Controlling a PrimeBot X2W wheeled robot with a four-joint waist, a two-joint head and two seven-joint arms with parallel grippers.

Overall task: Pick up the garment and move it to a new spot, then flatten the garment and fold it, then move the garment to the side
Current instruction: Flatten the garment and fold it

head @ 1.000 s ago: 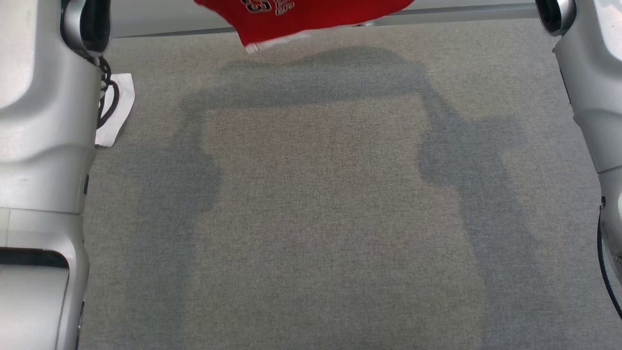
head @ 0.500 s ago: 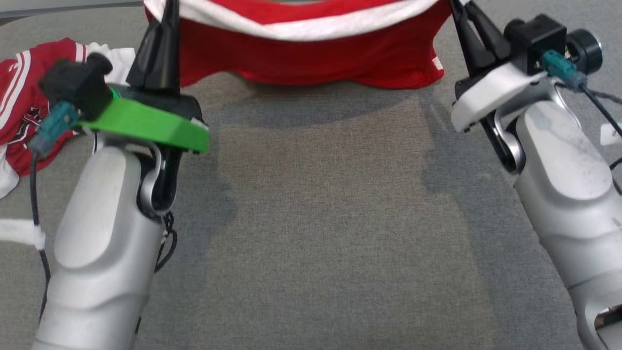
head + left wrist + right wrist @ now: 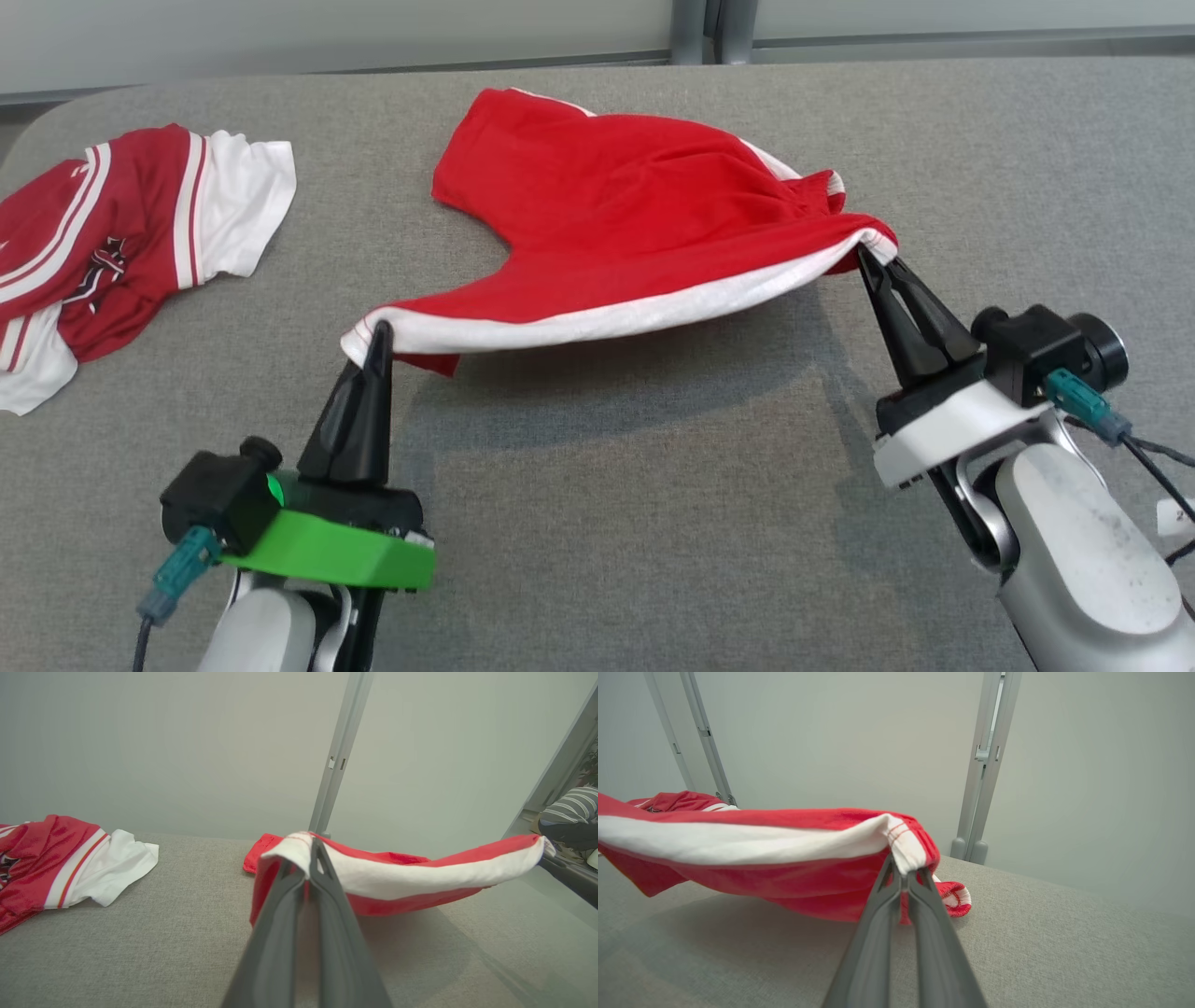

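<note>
Pinching garment hem | left end effector closed on corner | right end effector closed on corner

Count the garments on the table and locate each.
2. The red garment, its white-trimmed edge held up by the left hand and right hand, lies centrally; a red-and-white garment lies at the table's left edge. None looks hidden.

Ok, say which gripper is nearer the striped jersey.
Left. The left gripper, shut on the red garment, is right of the striped jersey; the right gripper grips the garment's opposite end, farther away.
</note>
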